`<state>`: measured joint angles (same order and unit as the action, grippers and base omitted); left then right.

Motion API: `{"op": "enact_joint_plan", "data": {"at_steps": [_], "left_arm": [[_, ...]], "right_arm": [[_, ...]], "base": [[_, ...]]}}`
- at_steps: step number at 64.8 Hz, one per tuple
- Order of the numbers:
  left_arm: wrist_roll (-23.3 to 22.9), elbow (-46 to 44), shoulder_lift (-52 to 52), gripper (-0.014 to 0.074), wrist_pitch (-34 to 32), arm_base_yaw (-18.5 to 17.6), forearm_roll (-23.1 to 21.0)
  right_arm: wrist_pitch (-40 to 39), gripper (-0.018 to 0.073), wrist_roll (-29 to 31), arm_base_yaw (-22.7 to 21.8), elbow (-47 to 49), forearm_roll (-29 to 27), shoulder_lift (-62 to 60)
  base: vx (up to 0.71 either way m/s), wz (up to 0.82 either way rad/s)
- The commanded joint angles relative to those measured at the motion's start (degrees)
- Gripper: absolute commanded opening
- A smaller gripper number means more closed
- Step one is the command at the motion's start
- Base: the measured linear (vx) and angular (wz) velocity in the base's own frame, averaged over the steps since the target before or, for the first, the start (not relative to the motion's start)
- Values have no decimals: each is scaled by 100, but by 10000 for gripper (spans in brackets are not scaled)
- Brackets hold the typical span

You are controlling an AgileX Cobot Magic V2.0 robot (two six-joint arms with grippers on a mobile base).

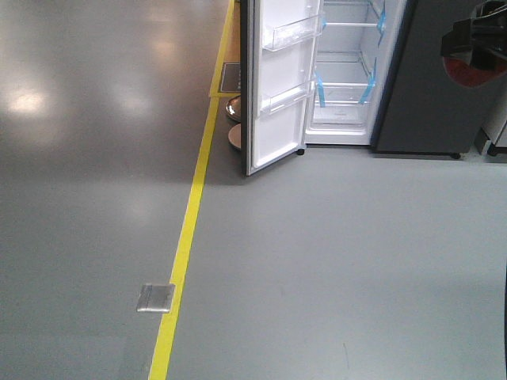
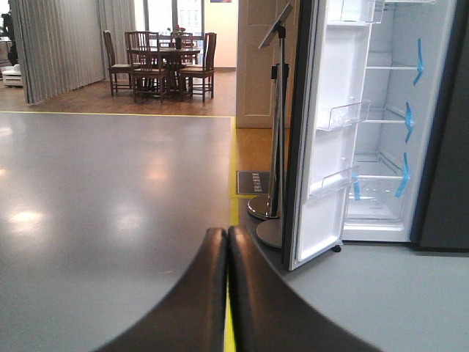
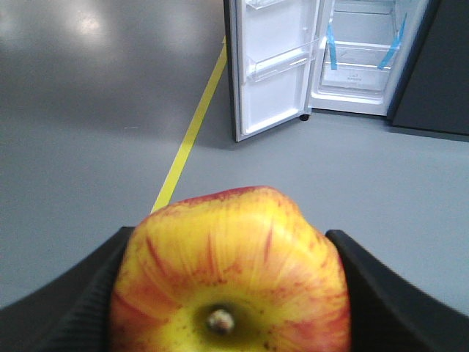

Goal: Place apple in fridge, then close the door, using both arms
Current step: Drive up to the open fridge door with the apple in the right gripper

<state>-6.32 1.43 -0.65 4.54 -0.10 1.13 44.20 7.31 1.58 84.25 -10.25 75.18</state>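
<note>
In the right wrist view the apple (image 3: 231, 279), yellow with red streaks and stem end facing the camera, is clamped in my right gripper (image 3: 229, 233), a black finger (image 3: 366, 279) on each side. The front view shows that gripper (image 1: 475, 43) at the top right with the apple (image 1: 469, 73) red beneath it. The fridge (image 1: 344, 79) stands ahead across the floor, its white, blue-taped inside exposed. Its door (image 1: 277, 79) is swung wide to the left. My left gripper (image 2: 226, 246) is shut on nothing, high over the floor and well short of the door (image 2: 330, 147).
A yellow floor line (image 1: 186, 237) runs toward the door's left side, with a metal floor plate (image 1: 155, 298) beside it. Round stand bases (image 1: 234, 123) and a pole (image 2: 278, 110) sit behind the door. A dining table with chairs (image 2: 165, 62) stands far off.
</note>
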Motion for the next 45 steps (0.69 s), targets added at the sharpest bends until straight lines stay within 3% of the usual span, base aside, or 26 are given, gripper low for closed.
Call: {"op": "enact_joint_plan", "data": {"at_steps": [1, 45], "left_arm": [[-45, 158, -91, -6, -395, 16, 4], [-45, 158, -91, -6, -395, 16, 4]], "right_arm": [[-431, -8, -6, -24, 183, -54, -166], [-431, -8, -6, -24, 183, -54, -166]], "base": [[27, -4], [26, -6]]}}
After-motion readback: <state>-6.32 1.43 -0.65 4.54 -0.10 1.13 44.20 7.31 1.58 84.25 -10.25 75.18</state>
